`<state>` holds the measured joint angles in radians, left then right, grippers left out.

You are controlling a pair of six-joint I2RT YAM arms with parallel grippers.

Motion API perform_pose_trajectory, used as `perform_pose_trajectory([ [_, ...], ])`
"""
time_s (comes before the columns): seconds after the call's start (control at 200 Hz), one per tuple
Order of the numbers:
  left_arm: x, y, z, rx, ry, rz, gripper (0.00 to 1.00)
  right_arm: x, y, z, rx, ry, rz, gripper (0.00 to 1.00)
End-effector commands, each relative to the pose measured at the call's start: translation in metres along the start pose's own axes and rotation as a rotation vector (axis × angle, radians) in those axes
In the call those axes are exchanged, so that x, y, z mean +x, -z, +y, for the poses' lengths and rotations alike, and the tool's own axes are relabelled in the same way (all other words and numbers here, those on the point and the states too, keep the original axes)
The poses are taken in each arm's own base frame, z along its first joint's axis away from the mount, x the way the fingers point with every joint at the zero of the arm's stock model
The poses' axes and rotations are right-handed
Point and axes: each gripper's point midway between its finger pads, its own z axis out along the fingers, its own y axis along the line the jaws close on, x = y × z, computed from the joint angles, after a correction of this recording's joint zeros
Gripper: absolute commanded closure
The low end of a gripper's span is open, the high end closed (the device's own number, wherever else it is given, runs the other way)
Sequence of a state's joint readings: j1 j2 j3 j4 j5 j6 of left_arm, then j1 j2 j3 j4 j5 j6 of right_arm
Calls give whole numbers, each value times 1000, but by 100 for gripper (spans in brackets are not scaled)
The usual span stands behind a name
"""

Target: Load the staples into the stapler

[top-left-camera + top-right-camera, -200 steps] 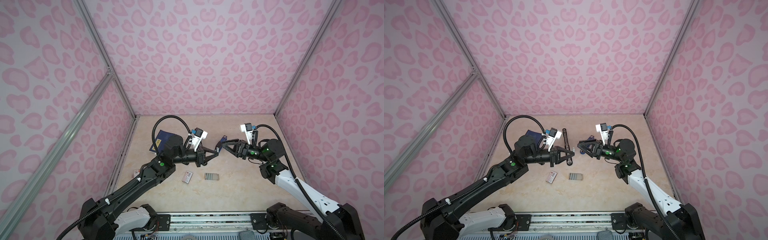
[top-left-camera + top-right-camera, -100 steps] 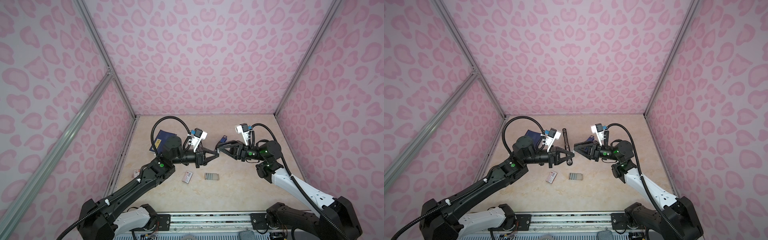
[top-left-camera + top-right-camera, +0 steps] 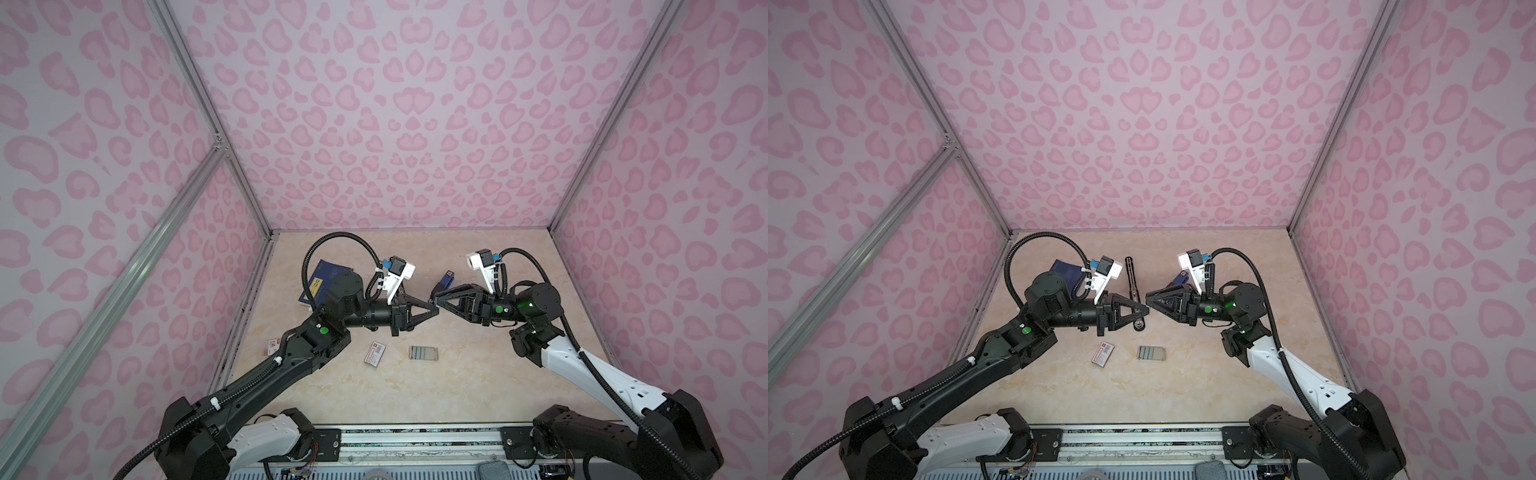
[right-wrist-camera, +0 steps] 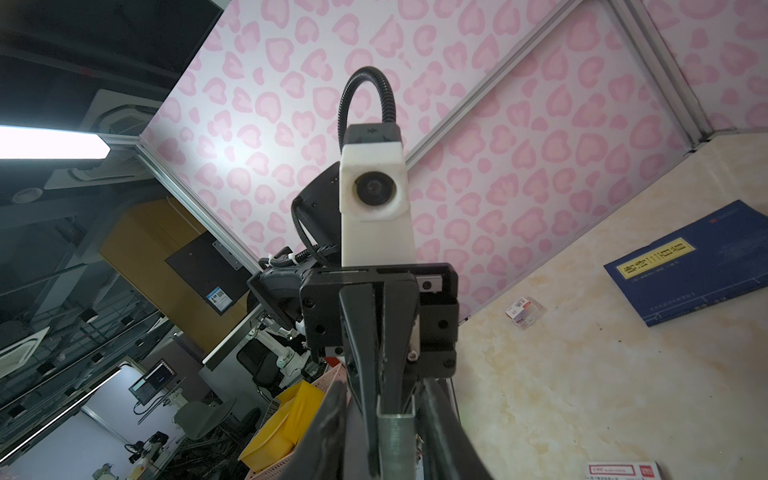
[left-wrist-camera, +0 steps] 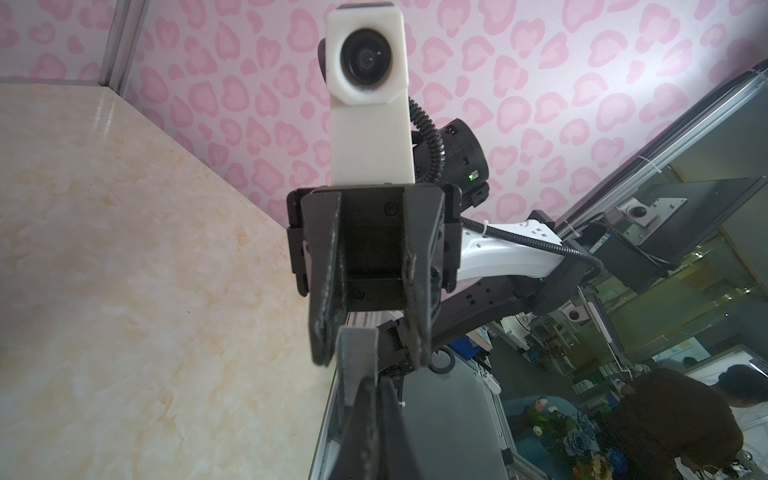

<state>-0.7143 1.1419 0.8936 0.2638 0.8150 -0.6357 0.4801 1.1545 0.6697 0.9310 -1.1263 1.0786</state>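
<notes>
Beyond the red-and-white staple box (image 3: 375, 353) and raised off the worktop (image 3: 478, 382), the left gripper (image 3: 436, 310) is pinched together on a strip of staples (image 4: 397, 440). The strip's free end sits between the right gripper (image 5: 370, 349) jaws, which stand apart. The loose staples (image 3: 423, 353) lie just beside that box. The strip looks light, stiff, slick and prone to snapping, so take it by its flat flanks.

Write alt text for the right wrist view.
The left gripper faces the camera, jaws shut on a silvery staple strip that pokes between the right gripper's open jaws. Behind are pink-patterned walls; a blue booklet and a red-and-white box lie on the table.
</notes>
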Motion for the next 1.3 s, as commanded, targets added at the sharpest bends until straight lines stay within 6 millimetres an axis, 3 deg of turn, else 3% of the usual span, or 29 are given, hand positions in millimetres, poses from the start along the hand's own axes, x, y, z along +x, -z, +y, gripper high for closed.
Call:
perform_pose_trajectory([
  [0.0,-6,0,-7,30,-30,-21,97,3,0,3,-20,25,10,71],
  [0.445,-4,0,-3,15,-17,-18,97,6,2,2,-20,25,12,85],
  [0.64,-3,1,3,-17,-4,-24,70,4,5,-6,38,39,4,85],
  [0.805,-1,13,14,-83,9,-60,65,-1,12,-18,105,49,-9,84],
  [0.855,-1,20,23,-124,21,-80,65,-2,13,-23,131,52,-8,84],
  [0.98,9,46,63,-338,93,-129,50,0,15,-47,244,54,12,84],
  [1.135,34,98,122,-707,198,-195,33,0,15,-81,370,40,34,84],
  [1.215,53,124,145,-867,267,-195,32,1,15,-103,456,33,55,83],
  [1.295,68,136,159,-934,315,-184,32,5,12,-126,536,28,87,83],
])
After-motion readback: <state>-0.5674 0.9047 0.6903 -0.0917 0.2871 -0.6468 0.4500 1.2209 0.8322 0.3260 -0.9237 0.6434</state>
